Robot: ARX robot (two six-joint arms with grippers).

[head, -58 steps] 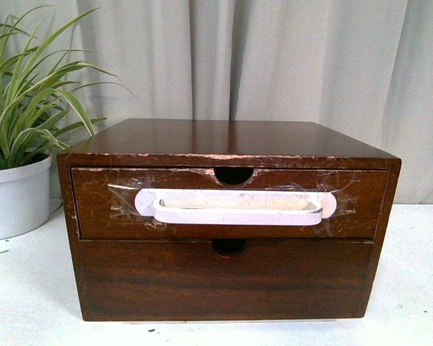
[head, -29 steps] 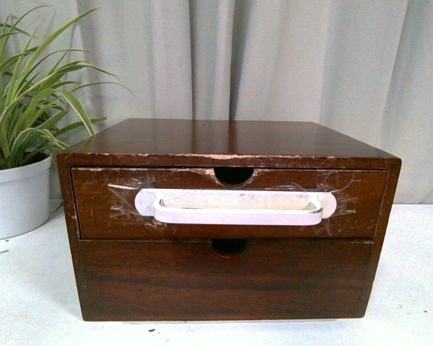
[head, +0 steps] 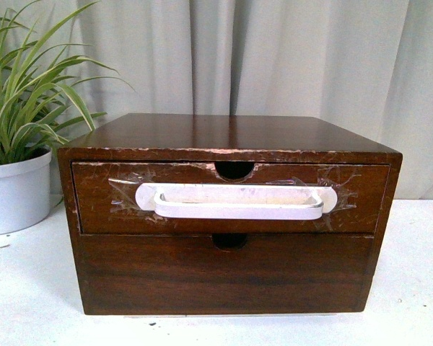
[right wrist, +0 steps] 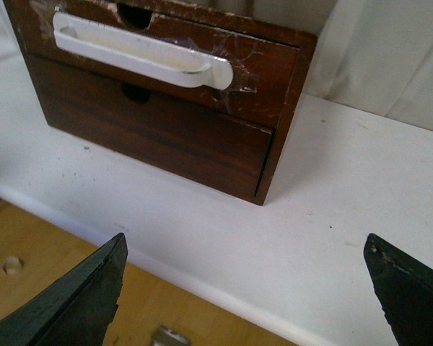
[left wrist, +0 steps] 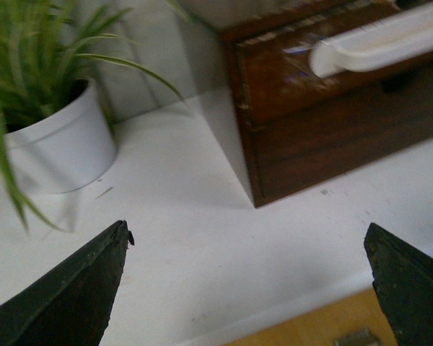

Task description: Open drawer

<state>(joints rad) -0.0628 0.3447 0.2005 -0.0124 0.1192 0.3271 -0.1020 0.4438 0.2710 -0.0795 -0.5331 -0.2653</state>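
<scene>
1. Wide open on the left gripper (left wrist: 245, 231): black fingers (left wrist: 79, 288) spread far apart, nothing held, nothing touched.
2. Same story on the right gripper (right wrist: 244, 240): tips gaping, empty, clear of everything.
3. Right under both pairs of tips: bare white table (left wrist: 202, 245), its front edge close by, and a tan wooden surface (right wrist: 65, 245) showing past that edge.
4. Ahead of the right fingers, well apart from them: the drawer (head: 94, 209), dark brown, the upper of two fronts, sitting shut and flush in its chest (head: 224, 133).
5. Across that front: a long white handle (head: 238, 202), fixed at both ends with crinkled clear tape (head: 126, 191).
6. Just above the handle: a half-round notch (head: 234, 170) cut into the chipped rim.
7. Directly below: the plain lower front (head: 224, 277), with a small notch of its own.
8. Ahead of the left fingers: only the near corner of the chest and one end of the handle, well apart from both tips.
9. Further out on the left arm's side: a white pot (head: 14, 194) with a striped green plant (head: 29, 94), standing on the table beside the chest, not touching it.
10. Farthest out, behind everything: a pale curtain (head: 310, 65).
</scene>
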